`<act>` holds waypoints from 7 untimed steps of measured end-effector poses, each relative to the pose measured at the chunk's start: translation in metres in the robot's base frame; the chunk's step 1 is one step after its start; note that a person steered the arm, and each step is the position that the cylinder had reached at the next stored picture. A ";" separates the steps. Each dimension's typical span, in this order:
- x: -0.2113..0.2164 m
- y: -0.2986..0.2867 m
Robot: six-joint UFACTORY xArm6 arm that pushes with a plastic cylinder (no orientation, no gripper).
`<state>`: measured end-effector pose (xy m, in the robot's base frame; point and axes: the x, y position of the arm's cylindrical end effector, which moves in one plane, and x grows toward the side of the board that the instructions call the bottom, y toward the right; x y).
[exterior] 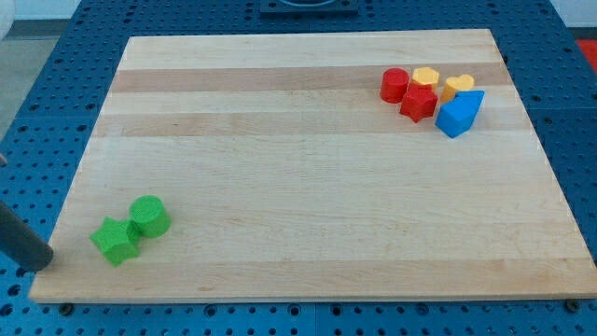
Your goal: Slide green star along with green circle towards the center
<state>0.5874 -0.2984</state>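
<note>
The green star (116, 241) sits near the bottom-left corner of the pale, striped wooden board (308, 177), touching the green circle (149, 216), a short ribbed cylinder just up and right. My tip (41, 265), a bare dark rod end holding nothing, rests left of the star at the board's edge. Far off, top right, cluster a red cylinder (395, 84), red star (419, 103), two yellow blocks (426, 77) (458, 86) and two blue blocks (460, 114).

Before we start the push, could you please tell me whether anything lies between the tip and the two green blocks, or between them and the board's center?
Nothing visible does. My tip sits just left of the green star, which touches the green circle. The board toward the center is bare.
</note>
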 end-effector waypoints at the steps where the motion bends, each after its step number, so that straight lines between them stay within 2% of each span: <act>1: -0.001 0.018; 3: -0.009 0.056; 7: -0.055 0.131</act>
